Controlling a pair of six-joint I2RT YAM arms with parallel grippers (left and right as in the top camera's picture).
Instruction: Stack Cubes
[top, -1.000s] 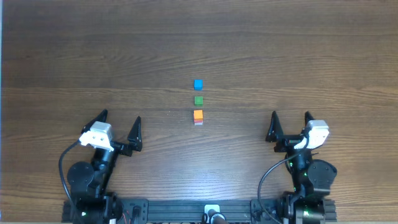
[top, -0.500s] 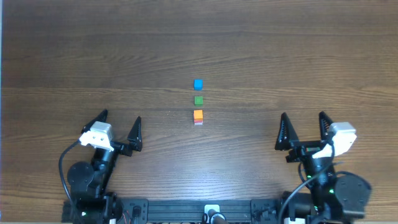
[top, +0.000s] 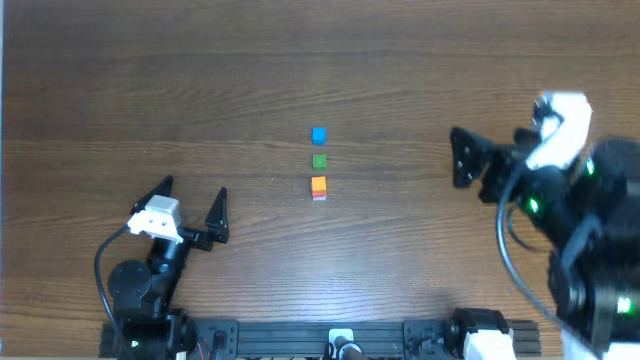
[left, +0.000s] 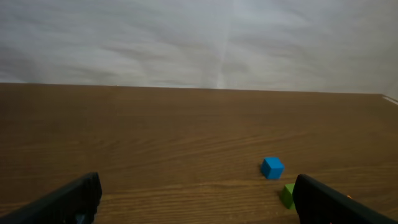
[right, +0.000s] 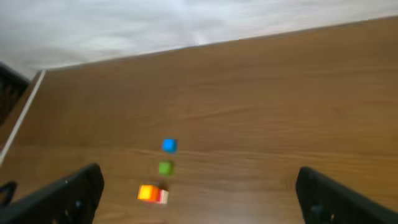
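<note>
Right pincer (top: 458, 158), wide and empty, should drop squarely over the green cube (top: 319, 161) without nudging the blue cube (top: 318, 135)

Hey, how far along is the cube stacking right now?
Barely begun. The orange cube seems to sit on a paler cube, maybe a first stack. The green cube and blue cube lie apart on the table, unstacked. The left gripper and right gripper hold nothing, jaws open.

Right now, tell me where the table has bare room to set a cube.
Bare table lies beyond the blue cube and on both sides of the row, out to the left gripper and right gripper. Crowded: the gaps between blue cube, green cube and orange cube.
</note>
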